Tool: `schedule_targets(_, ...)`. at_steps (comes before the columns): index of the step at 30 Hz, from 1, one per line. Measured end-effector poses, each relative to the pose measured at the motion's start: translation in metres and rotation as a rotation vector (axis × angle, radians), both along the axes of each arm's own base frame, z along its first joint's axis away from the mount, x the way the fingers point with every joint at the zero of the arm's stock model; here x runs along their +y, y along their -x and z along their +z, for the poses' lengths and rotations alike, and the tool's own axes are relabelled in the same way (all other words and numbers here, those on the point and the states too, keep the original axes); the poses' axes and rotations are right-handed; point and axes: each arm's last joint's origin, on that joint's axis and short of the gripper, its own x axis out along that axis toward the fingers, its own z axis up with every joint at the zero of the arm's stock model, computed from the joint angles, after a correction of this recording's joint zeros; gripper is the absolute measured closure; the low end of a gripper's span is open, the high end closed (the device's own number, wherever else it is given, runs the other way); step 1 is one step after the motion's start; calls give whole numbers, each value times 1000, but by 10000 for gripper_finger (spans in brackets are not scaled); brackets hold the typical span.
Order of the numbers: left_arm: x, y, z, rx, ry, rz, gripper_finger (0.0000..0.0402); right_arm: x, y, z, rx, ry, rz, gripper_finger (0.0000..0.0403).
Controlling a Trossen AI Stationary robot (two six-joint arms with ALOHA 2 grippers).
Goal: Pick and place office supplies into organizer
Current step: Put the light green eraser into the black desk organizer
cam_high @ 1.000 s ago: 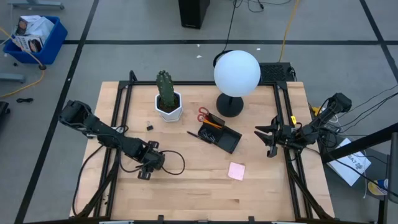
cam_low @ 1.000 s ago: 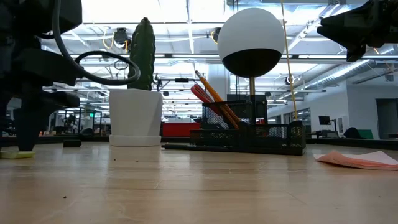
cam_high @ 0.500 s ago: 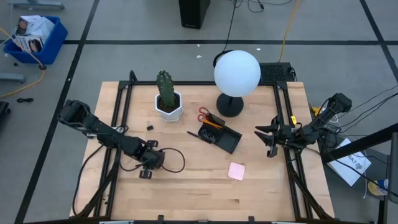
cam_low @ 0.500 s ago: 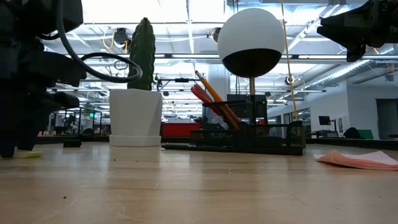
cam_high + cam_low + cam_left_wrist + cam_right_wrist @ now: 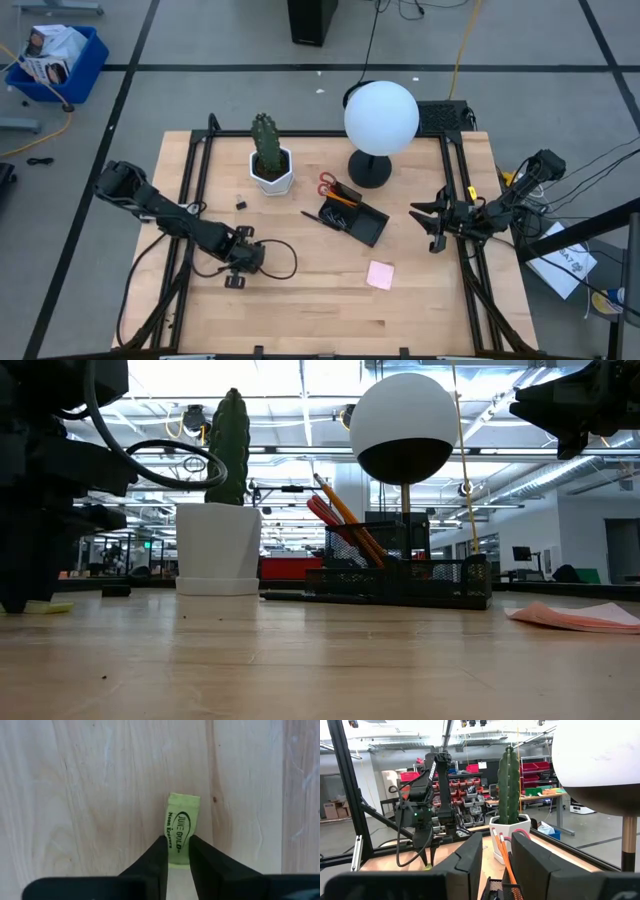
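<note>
Through the left wrist camera I saw my left gripper (image 5: 177,851) pointed straight down at the pale wooden table (image 5: 90,795). Its two dark fingers (image 5: 156,860) stood a narrow gap apart, straddling one end of a small yellow piece (image 5: 181,822) with black lettering. The piece lay flat on the boards, its other end free beyond the fingertips.

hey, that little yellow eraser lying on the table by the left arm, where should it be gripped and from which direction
Grip the yellow eraser across its two long sides, coming straight down from above. It lies flat on the table, a narrow bar with parallel long edges, so only the top approach is free and the short width suits the fingers. The left gripper already straddles one end this way; nearer the middle would likely hold steadier.
</note>
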Motion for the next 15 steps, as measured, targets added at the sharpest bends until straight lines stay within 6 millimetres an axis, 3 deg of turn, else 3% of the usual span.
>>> schedule_targets(15, 2, -39, 30, -263, 8, 80, 328, 0, 0, 0, 0, 0, 0, 303)
